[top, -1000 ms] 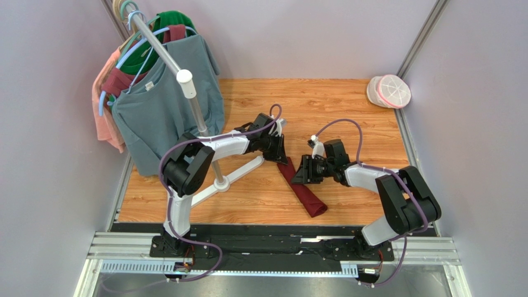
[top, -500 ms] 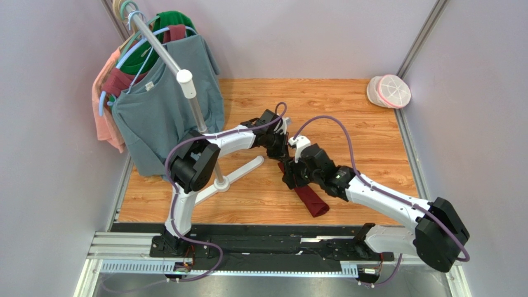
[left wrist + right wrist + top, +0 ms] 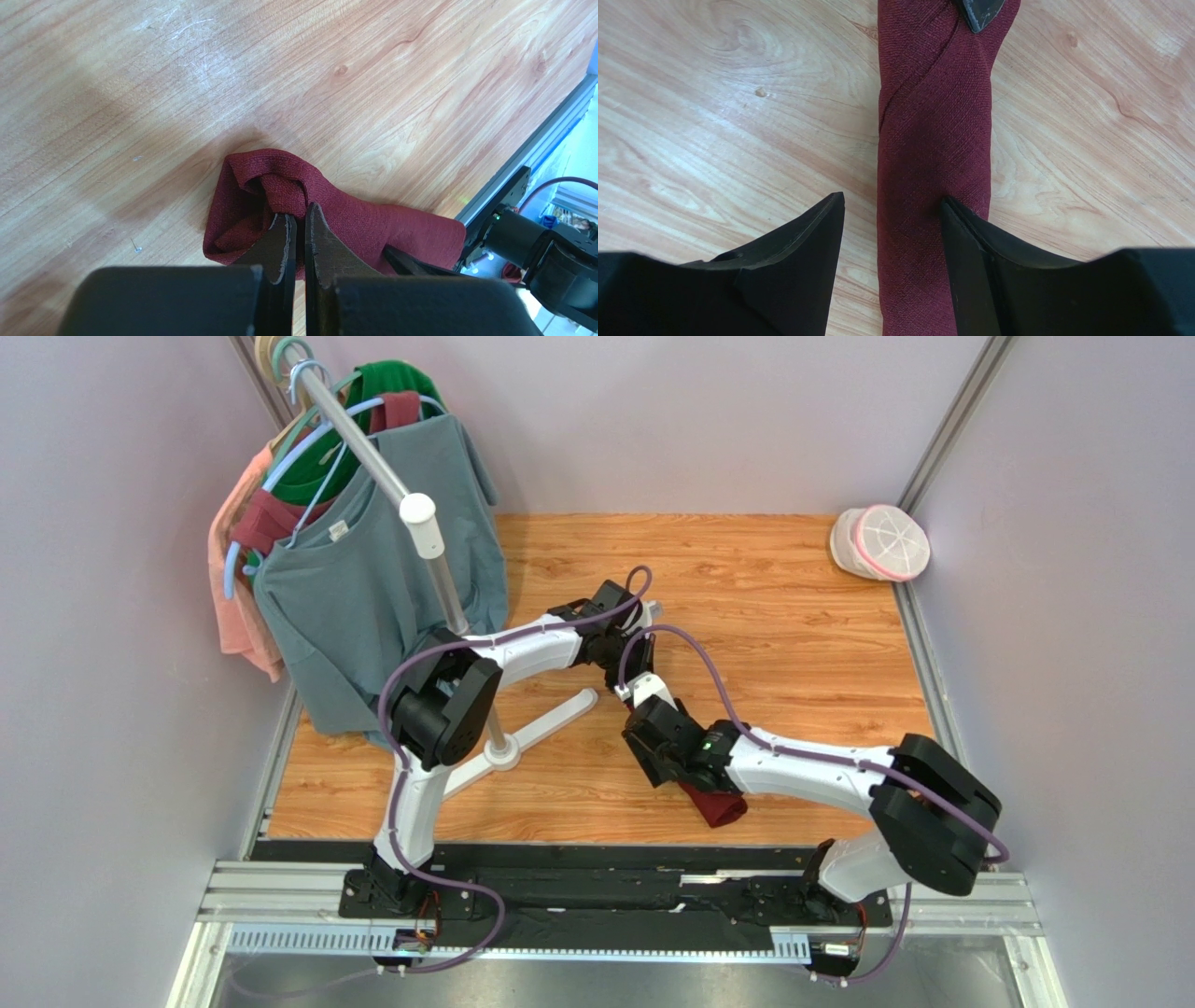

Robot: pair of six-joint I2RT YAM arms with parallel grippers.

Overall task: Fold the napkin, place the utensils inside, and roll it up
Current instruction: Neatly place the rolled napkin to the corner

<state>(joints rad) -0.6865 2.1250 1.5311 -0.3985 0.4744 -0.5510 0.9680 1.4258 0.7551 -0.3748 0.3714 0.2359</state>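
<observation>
The napkin lies on the wooden table as a tight dark red roll, running diagonally from the middle toward the front. My left gripper is at its far end, jaws shut on a fold of the napkin there; the left gripper shows cloth right at its tips. My right gripper is open and straddles the napkin nearer the front: the right finger touches the roll, the left one stands off it. A left fingertip shows at the top of the right wrist view. The utensils are hidden.
A clothes rack with hanging shirts stands at the back left, its white base reaching toward the napkin. A white round container sits in the back right corner. Grey walls enclose the table; the metal rail runs along the front.
The right arm shifted slightly over the roll, its jaws a little wider. The left gripper stayed closed at the far end.
</observation>
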